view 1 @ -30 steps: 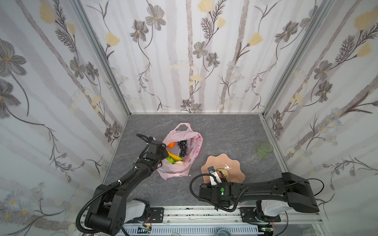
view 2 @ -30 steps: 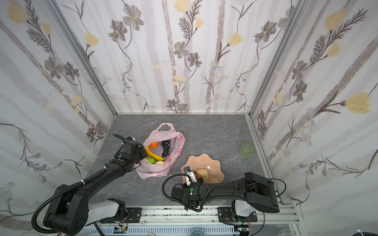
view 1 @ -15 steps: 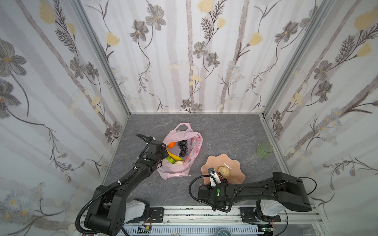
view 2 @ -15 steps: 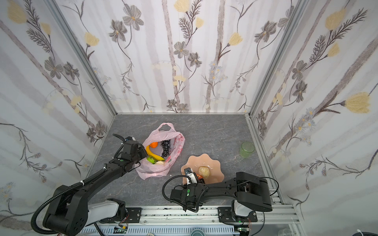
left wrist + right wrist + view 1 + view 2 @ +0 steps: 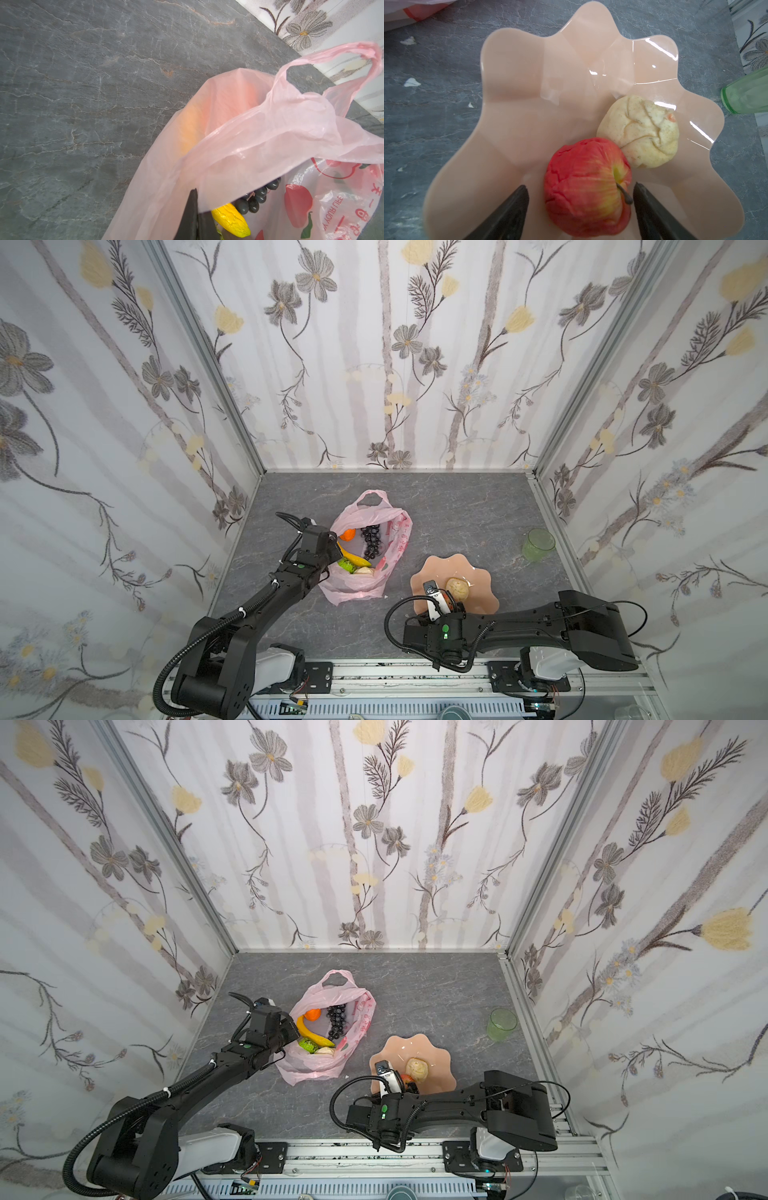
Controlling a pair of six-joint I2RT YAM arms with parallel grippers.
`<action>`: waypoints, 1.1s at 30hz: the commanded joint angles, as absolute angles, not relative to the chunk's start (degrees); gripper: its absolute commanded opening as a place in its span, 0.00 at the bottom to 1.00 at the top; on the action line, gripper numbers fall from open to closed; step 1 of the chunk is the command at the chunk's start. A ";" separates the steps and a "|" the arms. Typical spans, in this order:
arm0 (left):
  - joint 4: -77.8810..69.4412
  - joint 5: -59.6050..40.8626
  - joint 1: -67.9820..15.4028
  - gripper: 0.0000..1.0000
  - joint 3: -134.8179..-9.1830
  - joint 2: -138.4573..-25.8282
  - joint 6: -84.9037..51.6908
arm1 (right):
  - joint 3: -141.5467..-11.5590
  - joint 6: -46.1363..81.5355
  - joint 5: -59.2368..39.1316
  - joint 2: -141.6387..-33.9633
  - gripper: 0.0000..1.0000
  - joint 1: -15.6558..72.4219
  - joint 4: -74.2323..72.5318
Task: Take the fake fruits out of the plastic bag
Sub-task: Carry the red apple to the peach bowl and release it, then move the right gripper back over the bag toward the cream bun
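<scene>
Standing wide apart, the jaws of the right gripper (image 5: 579, 186) are flanking the red apple (image 5: 587, 187), which is resting between them on the peach plate (image 5: 529, 83). The pale beige fruit (image 5: 639, 133) is lying just beyond the jaw tips. This reads as the start of a pick-up. Meanwhile the left gripper (image 5: 194, 216) is pinching the rim of the plastic bag (image 5: 259, 135) with closed jaws, probably keeping the mouth open. The banana (image 5: 230, 222) and grapes (image 5: 253, 199) are lying just past its tips, inside.

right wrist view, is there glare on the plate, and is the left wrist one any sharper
Right wrist view: white glare streaks on the glossy plate, the apple crisp. Left wrist view: the bag film near the lens looks soft, the banana and grapes inside sharper.
</scene>
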State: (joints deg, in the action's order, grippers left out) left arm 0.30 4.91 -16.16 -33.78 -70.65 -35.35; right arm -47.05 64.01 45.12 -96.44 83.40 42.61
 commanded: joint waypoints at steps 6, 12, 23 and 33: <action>-0.44 5.03 -16.15 0.00 -34.13 -70.83 -35.73 | -48.61 64.89 47.46 -92.70 0.82 83.12 43.41; -0.35 4.73 -16.58 0.00 -34.89 -71.69 -35.12 | -50.61 62.83 47.64 -88.19 0.82 80.79 42.76; -0.35 3.38 -19.31 0.00 -42.80 -79.67 -33.22 | -51.96 54.57 36.53 -85.03 0.80 69.64 15.61; 0.51 3.39 -21.80 0.03 -48.09 -83.29 -32.84 | -66.72 49.92 20.34 -102.64 0.79 62.37 6.41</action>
State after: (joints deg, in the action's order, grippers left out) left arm 0.73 2.72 -21.65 -48.18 -84.49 -32.84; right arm -63.96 51.70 26.63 -99.39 63.53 11.31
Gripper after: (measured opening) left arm 0.060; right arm 0.793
